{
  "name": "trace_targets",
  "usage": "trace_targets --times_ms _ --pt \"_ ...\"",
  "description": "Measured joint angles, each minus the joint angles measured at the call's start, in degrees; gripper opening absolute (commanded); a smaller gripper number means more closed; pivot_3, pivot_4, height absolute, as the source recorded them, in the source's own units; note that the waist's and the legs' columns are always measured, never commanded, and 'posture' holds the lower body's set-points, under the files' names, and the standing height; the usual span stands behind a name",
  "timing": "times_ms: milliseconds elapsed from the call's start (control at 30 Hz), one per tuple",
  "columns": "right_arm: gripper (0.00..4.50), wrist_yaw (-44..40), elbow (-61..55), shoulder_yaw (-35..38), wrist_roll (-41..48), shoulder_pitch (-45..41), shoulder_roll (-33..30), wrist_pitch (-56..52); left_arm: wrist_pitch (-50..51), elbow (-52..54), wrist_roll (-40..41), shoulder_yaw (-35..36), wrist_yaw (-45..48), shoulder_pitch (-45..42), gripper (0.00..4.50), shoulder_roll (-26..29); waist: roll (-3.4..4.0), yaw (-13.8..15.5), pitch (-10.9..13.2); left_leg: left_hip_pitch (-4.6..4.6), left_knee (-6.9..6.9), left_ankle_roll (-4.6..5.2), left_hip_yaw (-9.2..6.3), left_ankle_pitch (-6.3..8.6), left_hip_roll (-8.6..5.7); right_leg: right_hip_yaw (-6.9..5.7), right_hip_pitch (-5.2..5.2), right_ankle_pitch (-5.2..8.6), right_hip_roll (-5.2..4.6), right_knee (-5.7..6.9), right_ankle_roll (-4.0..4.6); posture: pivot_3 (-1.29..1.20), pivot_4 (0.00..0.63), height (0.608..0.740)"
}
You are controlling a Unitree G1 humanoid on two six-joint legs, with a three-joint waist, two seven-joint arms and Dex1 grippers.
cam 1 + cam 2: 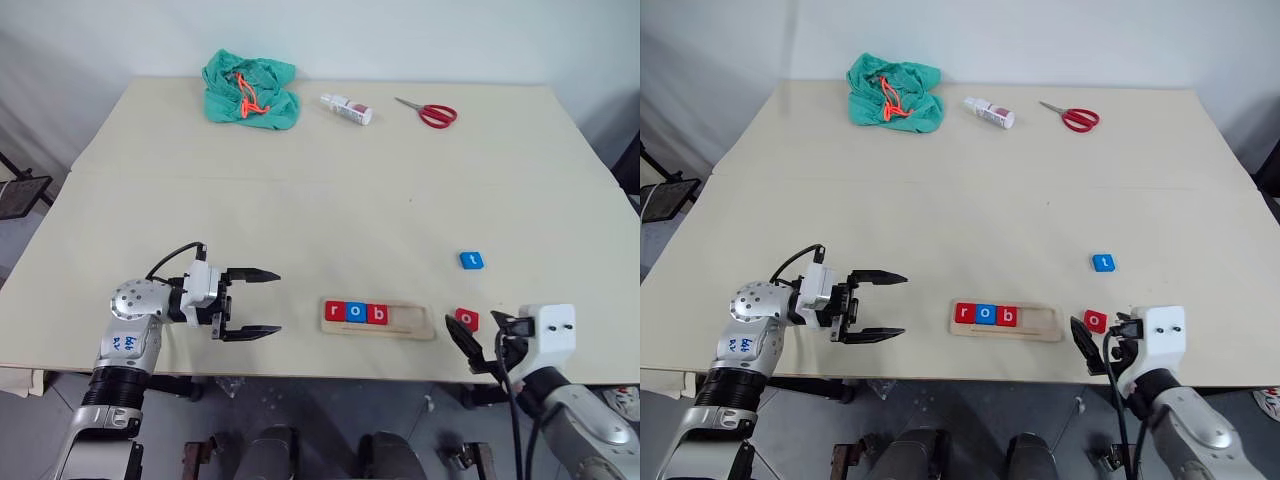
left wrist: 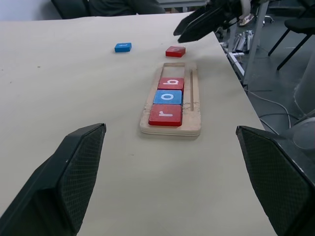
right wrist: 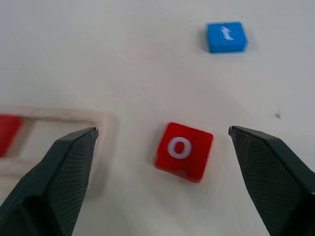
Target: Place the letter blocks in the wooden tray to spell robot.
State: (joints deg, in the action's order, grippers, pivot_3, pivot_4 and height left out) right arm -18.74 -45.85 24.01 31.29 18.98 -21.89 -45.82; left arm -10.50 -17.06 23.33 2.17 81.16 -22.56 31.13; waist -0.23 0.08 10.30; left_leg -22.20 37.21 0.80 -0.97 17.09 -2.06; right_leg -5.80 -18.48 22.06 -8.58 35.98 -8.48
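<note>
The wooden tray [image 1: 414, 323] lies near the table's front edge. Its slot holds a red r block [image 1: 334, 311], a blue o block [image 1: 356, 312] and a red b block [image 1: 377, 314], with the right end of the slot bare. Just right of the tray, a red o block [image 3: 183, 150] lies flat on the table. A blue t block [image 1: 471, 260] sits farther back. My right gripper [image 1: 480, 336] is open at the front edge, its fingers either side of the red o block and just short of it. My left gripper [image 1: 279, 301] is open and level, pointing at the tray's left end.
Along the far edge lie a crumpled green cloth [image 1: 250, 90] with an orange cord, a small white bottle [image 1: 346, 109] and red scissors [image 1: 430, 113]. The table's front edge [image 1: 300, 372] runs right below the tray and both grippers.
</note>
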Motion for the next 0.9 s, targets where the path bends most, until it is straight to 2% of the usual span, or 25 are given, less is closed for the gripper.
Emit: trace_targets --times_ms 133,233,300,400,667,900 --pt "4.48 -13.34 4.07 3.83 0.56 4.27 -10.36 7.35 0.07 -0.01 0.15 0.03 0.29 -1.08 4.50 0.02 -0.02 0.07 0.00 0.02 0.01 0.02 0.02 0.00 0.01 -0.04 0.07 0.00 0.01 -0.05 0.00 0.00 0.150 0.740" --pt "4.48 -23.83 11.61 4.06 -1.18 5.12 -17.29 14.60 0.11 -0.33 0.22 0.07 0.76 -1.17 4.50 0.18 -0.03 0.06 0.00 0.03 0.04 0.04 0.06 0.00 0.00 -0.05 0.10 0.00 -0.01 -0.06 0.00 0.00 0.150 0.740" --pt "4.48 -29.81 18.05 3.96 -2.87 3.94 -22.52 18.46 0.17 -0.67 0.24 0.12 0.88 -1.21 4.50 0.49 -0.05 -0.09 0.01 0.04 0.08 0.06 0.09 0.00 0.03 -0.06 0.12 0.00 0.00 -0.09 0.00 0.00 0.150 0.740" --pt "4.48 -38.79 29.86 2.08 -5.72 -2.89 -29.91 24.77 0.36 -0.73 0.38 0.26 0.91 -0.98 4.50 1.02 -0.05 -0.19 0.01 0.05 0.07 0.06 0.10 0.00 0.09 -0.09 0.12 0.00 0.02 -0.08 0.00 0.00 0.150 0.740" --pt "4.48 -48.22 46.11 -8.95 -9.78 -21.12 -33.72 30.91 0.61 1.02 1.12 1.32 0.72 1.15 4.50 1.76 -0.08 0.22 0.03 -0.08 0.13 0.06 -0.01 0.00 0.04 -0.21 0.12 0.00 -0.04 -0.13 0.00 0.00 0.150 0.740" --pt "4.48 -52.25 49.59 -14.44 -11.16 -25.65 -33.96 30.92 1.32 4.19 1.32 2.03 -0.84 4.11 4.50 2.94 -0.08 0.71 0.03 -0.10 0.17 0.06 -0.02 0.00 0.06 -0.22 0.11 0.00 -0.04 -0.13 0.00 0.00 0.150 0.740"
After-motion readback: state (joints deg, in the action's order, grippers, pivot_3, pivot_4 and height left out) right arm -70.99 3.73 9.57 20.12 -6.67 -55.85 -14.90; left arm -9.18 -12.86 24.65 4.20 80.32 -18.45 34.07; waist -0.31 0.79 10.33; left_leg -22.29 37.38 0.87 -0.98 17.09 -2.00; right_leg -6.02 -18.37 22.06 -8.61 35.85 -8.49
